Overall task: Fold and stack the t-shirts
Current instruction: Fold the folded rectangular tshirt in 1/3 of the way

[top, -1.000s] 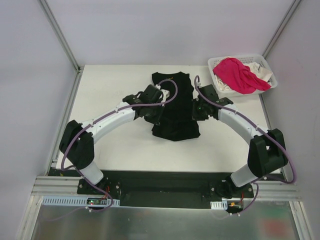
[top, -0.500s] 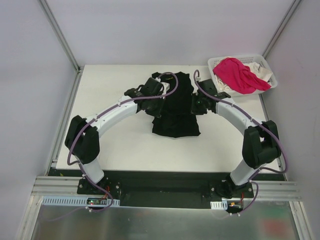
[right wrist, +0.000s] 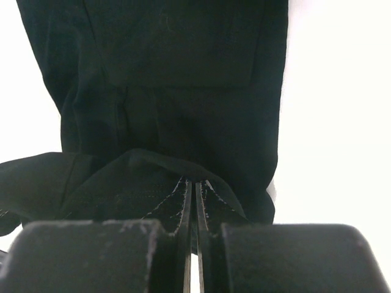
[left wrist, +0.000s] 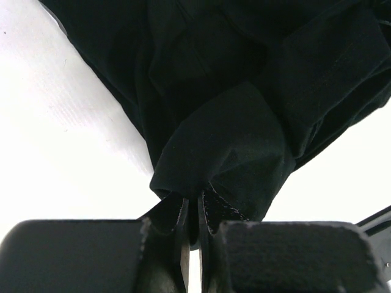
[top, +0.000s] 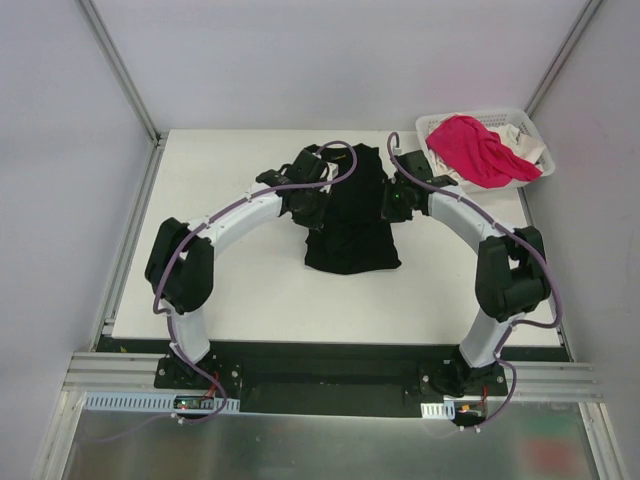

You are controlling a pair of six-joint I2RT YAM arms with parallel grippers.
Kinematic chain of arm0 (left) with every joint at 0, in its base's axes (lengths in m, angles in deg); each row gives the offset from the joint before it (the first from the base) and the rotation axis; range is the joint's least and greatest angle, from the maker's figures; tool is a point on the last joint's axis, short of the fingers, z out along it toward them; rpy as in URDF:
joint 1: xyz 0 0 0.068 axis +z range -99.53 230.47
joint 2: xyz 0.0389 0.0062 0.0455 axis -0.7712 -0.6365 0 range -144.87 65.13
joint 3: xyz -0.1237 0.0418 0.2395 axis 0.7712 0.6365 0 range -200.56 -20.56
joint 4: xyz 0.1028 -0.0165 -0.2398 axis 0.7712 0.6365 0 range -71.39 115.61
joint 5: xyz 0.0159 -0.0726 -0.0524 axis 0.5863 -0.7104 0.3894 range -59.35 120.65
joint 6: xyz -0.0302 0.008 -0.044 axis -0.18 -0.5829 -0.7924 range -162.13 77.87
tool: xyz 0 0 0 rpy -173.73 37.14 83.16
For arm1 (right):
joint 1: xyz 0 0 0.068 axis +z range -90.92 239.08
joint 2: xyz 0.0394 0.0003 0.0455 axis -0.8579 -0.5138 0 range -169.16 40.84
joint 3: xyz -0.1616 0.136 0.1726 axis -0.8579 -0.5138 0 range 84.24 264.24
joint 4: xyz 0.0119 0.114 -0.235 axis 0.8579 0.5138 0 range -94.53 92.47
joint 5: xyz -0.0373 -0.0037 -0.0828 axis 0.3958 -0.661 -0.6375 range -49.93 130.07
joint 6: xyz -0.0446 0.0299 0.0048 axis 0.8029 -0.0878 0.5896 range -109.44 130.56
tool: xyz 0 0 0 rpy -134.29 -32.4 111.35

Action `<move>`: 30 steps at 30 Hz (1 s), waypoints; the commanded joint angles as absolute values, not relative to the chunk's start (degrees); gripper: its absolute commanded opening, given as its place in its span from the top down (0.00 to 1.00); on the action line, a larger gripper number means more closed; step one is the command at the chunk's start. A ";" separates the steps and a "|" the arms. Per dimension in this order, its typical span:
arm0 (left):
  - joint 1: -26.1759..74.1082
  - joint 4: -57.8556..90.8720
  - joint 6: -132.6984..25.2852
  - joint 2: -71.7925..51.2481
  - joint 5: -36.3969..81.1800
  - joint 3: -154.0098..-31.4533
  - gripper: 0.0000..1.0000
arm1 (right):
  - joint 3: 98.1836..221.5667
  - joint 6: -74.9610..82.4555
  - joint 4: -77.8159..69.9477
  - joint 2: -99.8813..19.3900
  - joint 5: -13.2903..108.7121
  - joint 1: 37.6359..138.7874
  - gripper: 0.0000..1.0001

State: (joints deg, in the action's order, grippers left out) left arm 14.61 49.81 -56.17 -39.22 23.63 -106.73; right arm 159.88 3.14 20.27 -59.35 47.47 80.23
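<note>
Likely lab: aluminium-framed white enclosure (top: 120,70)

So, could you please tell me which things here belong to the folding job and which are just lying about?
Job: black t-shirt, held by left gripper and right gripper; pink t-shirt; white t-shirt.
Lying about: white basket, holding the pink and white shirts.

- Free room on the counter (top: 255,300): along its left edge and its near edge.
- Far right corner: blocked by the basket (top: 490,112).
- Middle: the black t-shirt (top: 350,235), left arm (top: 235,220) and right arm (top: 465,225).
</note>
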 commanded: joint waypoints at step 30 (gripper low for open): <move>18.21 49.64 -55.31 -47.20 25.11 -116.27 0.10 | 170.55 2.12 17.62 -69.03 50.18 76.23 0.47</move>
State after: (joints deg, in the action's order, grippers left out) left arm 17.95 49.73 -56.00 -50.76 22.58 -113.42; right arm 166.91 2.11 18.37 -70.91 50.86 76.93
